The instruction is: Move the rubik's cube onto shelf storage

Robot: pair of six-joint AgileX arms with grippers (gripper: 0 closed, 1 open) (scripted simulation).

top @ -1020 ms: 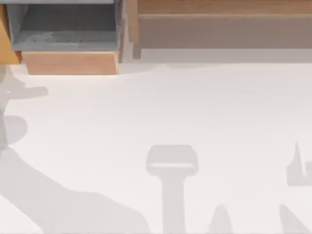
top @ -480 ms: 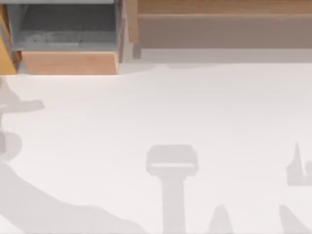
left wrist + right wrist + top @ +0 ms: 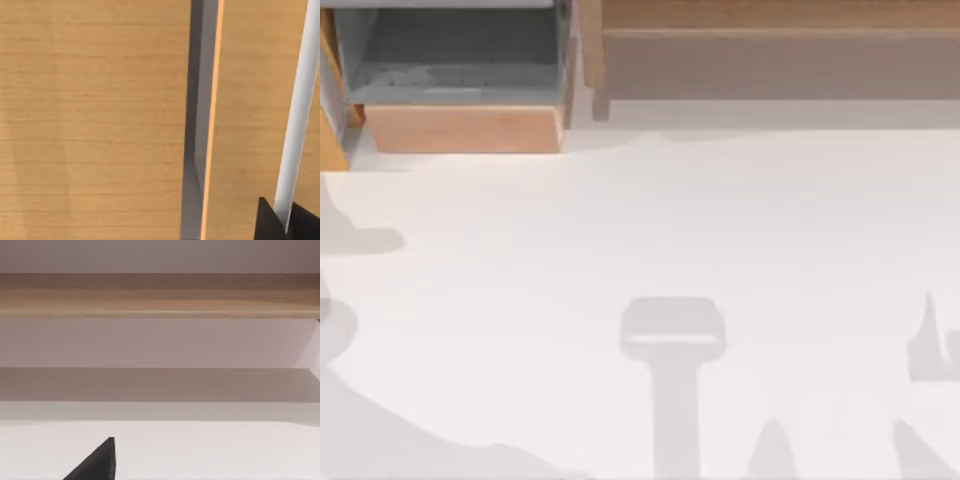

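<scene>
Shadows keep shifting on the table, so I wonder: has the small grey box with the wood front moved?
No. The box sits just where it was, right beside the long shelf.

Even, bright, diffuse light falls on the white table (image 3: 720, 220) from above, without glare. Soft grey shadows of the arms lie across its near part and left edge, their outlines blurred. The shelf storage (image 3: 770, 60) casts a faint band of shade along its foot. The grey-lined box (image 3: 460, 60) is dim inside. Both wrist views are evenly lit and soft
</scene>
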